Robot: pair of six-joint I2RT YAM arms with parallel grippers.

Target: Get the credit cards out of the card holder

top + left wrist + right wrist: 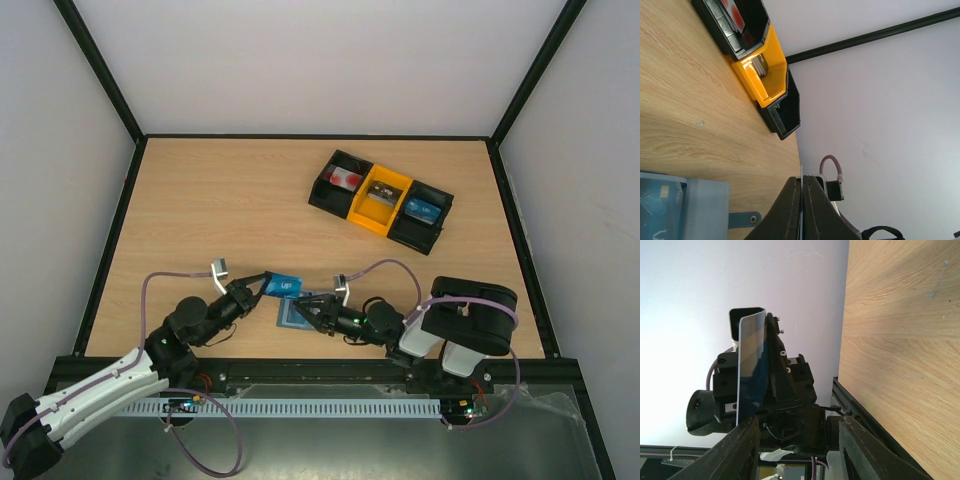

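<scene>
Top external view, from the left: the left fingers (252, 288) are pinched shut on one end of the blue card (286, 284), which is held off the table (220, 200) just beside the card holder (290, 318). In the left wrist view the card is only a thin pale edge between the closed fingers (790, 210). In the right wrist view its free end bows slightly.

The card looks light, thin and springy, with slick faces, so a flat pinch well in from the edge should hold better than a grip at the very tip.

The card holder (707, 205) lies open on the table with a second card (657, 212) in its pocket. Only that card's exposed end offers a hold. The holder seems soft and light, so it would likely slide or lift unless pinned.

The right fingers (318, 310) hang over the holder, spread apart (742, 450) and gripping nothing. Whether they touch it is unclear.

Farther right, well apart, is the three-bin tray (398, 183).
</scene>
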